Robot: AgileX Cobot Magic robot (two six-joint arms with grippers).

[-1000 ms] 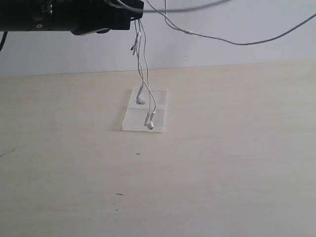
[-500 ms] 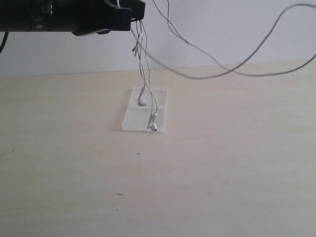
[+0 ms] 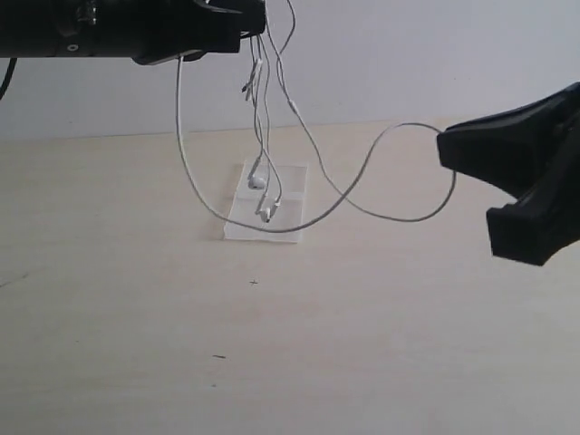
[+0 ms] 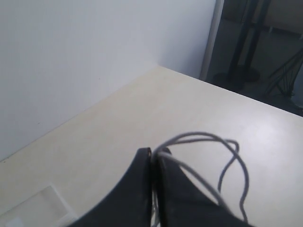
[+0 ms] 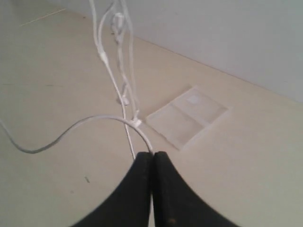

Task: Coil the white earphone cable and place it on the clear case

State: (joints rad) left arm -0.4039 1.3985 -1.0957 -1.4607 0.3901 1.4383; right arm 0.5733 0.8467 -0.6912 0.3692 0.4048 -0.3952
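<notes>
The white earphone cable (image 3: 399,219) hangs from my left gripper (image 3: 258,20), which is shut on it high above the table. Its two strands drop straight down, and the earbuds (image 3: 264,214) dangle at the clear case (image 3: 294,186), which lies flat on the table. A long slack loop sags from the left gripper down past the case and up to my right gripper (image 3: 442,145), which is shut on the cable at the right. In the right wrist view the cable (image 5: 102,118) enters the closed tips (image 5: 152,154), with the case (image 5: 187,116) beyond. In the left wrist view, loops (image 4: 208,137) spill from the closed tips (image 4: 154,152).
The pale wooden table (image 3: 362,344) runs to a white wall (image 3: 408,54) behind. A few small dark marks (image 3: 218,356) dot the near surface. Dark stands (image 4: 246,42) rise past the table's end in the left wrist view.
My right gripper has come down into the exterior view from the right, still holding the cable. The slack has dropped from high up into low loops around the case. The left gripper stayed put.
</notes>
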